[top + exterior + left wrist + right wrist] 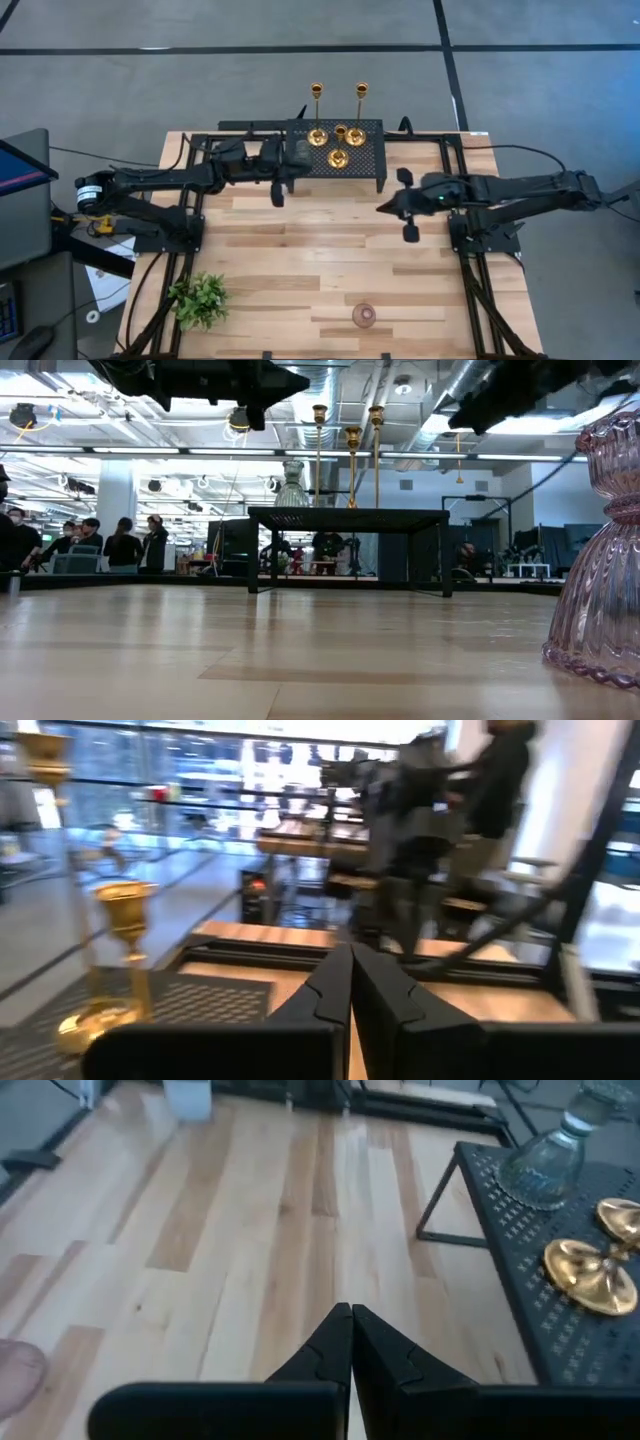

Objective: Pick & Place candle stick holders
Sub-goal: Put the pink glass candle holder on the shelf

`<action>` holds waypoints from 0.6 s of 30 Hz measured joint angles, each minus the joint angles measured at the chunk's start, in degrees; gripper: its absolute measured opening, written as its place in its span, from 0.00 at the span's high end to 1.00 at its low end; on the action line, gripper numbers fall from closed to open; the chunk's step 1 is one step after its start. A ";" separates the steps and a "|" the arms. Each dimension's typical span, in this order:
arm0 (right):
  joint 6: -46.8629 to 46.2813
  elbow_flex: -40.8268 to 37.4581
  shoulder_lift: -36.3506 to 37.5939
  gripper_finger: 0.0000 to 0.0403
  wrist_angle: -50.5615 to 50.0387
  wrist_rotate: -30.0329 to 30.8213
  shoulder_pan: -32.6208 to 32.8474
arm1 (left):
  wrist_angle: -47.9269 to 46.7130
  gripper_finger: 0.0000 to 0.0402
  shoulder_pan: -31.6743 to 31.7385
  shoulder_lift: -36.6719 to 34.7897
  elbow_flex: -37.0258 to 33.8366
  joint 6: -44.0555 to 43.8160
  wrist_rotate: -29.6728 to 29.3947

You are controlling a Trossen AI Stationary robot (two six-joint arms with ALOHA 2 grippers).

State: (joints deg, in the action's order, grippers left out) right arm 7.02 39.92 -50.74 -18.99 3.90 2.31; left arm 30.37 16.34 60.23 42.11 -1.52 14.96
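Three gold candlesticks (338, 140) stand on their round bases on the black perforated rack (370, 165) at the table's far middle. They also show in the low view (352, 465). A grey-green cup (300, 152) stands on the rack's left part and shows in the right wrist view (545, 1170). A pinkish cup (364, 315) stands on the table near the front edge, large in the low view (600, 560). My left gripper (350, 952) is shut and empty, raised by the rack's left end (290, 168). My right gripper (350, 1312) is shut and empty, raised over the table right of the middle (382, 207).
A small leafy plant (200, 298) stands at the near left. Bare wooden table (320, 250) lies between the rack and the pinkish cup. People show in the room beyond the table (120, 545).
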 joint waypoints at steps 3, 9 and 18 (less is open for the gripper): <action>0.18 -4.92 4.39 1.00 4.26 -1.90 0.51 | 0.10 0.98 -0.02 -0.01 -0.30 0.44 4.69; 0.55 -13.49 10.05 1.00 13.97 -6.31 2.04 | 0.17 0.99 -1.59 -1.98 -5.14 2.80 5.58; -3.03 -21.80 10.12 1.00 21.00 -7.19 5.80 | 0.34 0.99 -5.12 -7.78 -12.31 5.77 5.63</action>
State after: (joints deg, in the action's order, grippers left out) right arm 3.99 18.12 -40.62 2.01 -3.29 8.11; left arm 30.72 11.22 52.45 29.80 4.25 20.60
